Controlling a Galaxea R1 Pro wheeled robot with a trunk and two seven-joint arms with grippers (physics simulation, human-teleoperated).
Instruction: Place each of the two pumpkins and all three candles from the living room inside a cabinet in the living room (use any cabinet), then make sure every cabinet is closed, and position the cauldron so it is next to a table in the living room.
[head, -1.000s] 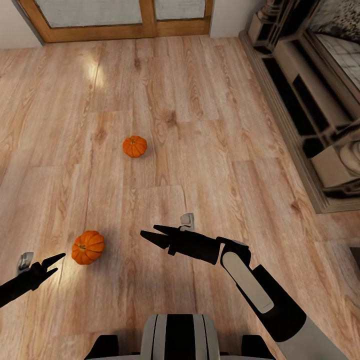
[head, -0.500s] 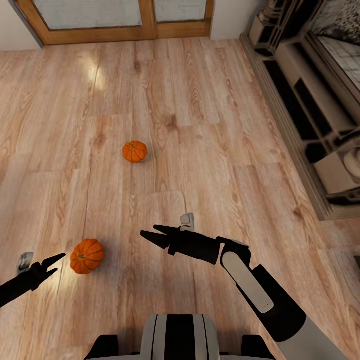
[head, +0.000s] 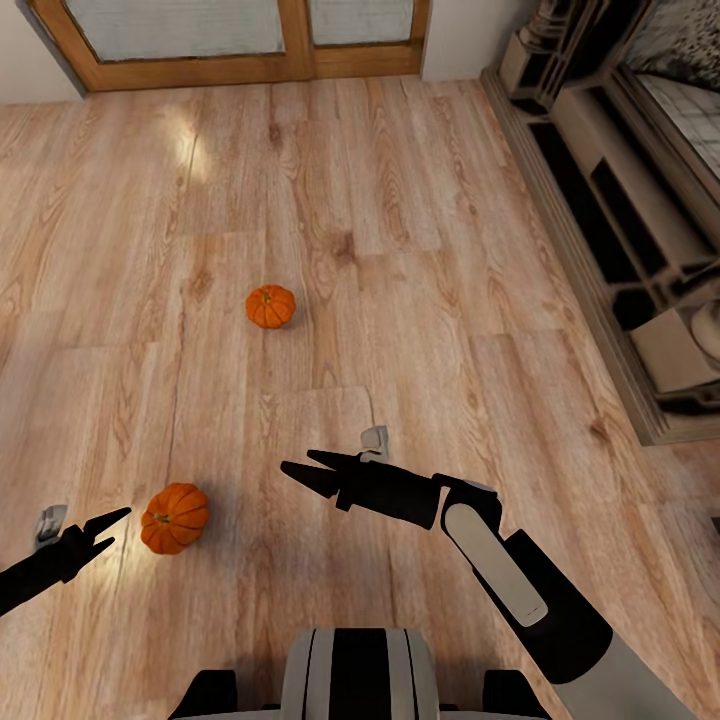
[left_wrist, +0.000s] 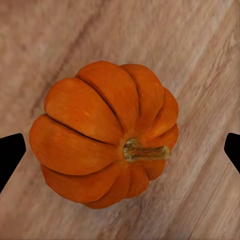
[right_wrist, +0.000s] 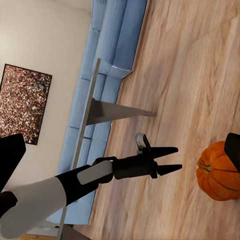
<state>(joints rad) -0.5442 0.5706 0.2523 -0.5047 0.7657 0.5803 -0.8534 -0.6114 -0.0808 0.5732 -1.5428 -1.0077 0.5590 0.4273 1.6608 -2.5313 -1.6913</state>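
Two orange pumpkins lie on the wooden floor: one pumpkin farther out, the other pumpkin close in at the left. My left gripper hovers open just beside and above the near pumpkin, its fingers spread on either side, not touching. My right gripper is open and empty, held above bare floor to the right of the near pumpkin. The beige cabinet runs along the right wall. The grey table stands in front of a sofa.
A wood-framed glass door closes the far wall. A pale drawer juts from the cabinet's near end. A blue sofa and a wall picture lie behind the table. Open floor surrounds both pumpkins.
The whole view has shifted a little: floor and pumpkins slid toward the picture's bottom, bringing the near pumpkin closer to my left gripper. Both arms hold the same pose.
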